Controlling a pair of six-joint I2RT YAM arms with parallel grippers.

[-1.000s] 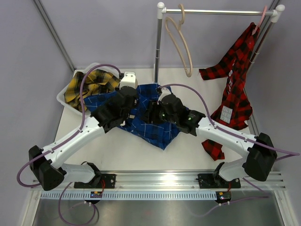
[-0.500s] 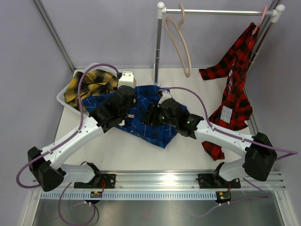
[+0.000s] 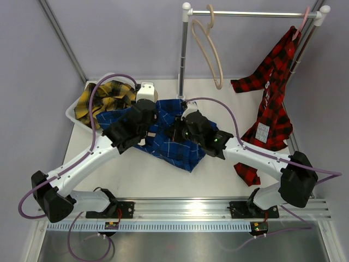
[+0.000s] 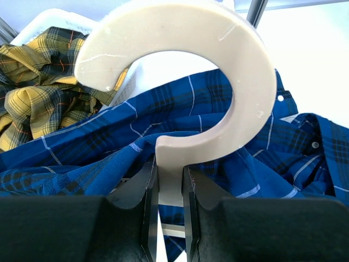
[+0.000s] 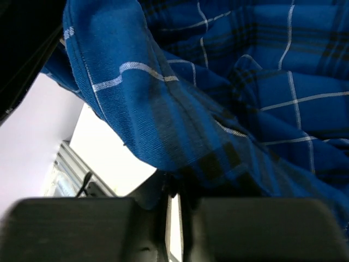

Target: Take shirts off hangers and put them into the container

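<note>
The blue shirt [image 3: 177, 147] is held up on its hanger above the table between both arms, its left part reaching the container [image 3: 75, 115]. My left gripper [image 3: 146, 108] is shut on the neck of a pale beige hanger, whose round hook [image 4: 240, 76] stands above the fingers over the blue cloth [image 4: 98, 153]. My right gripper [image 3: 177, 131] is shut on a fold of the blue shirt [image 5: 245, 82], pinched at the fingertips [image 5: 177, 191]. The yellow-and-black shirt [image 3: 106, 98] lies in the container. The red-and-black shirt [image 3: 272, 93] hangs on a pinkish hanger [image 3: 301, 24] at the rack's right end.
A white-and-steel rack [image 3: 184, 52] stands at the back with an empty beige hanger [image 3: 210, 52] on its bar. A red sleeve [image 3: 248, 172] trails onto the table by the right arm. The container rim [image 4: 49, 19] and yellow shirt [image 4: 32, 93] show beyond the hook.
My right gripper has shut on a fold of the blue shirt and shifted slightly left. The left gripper keeps its hold on the hanger, nearly still.
</note>
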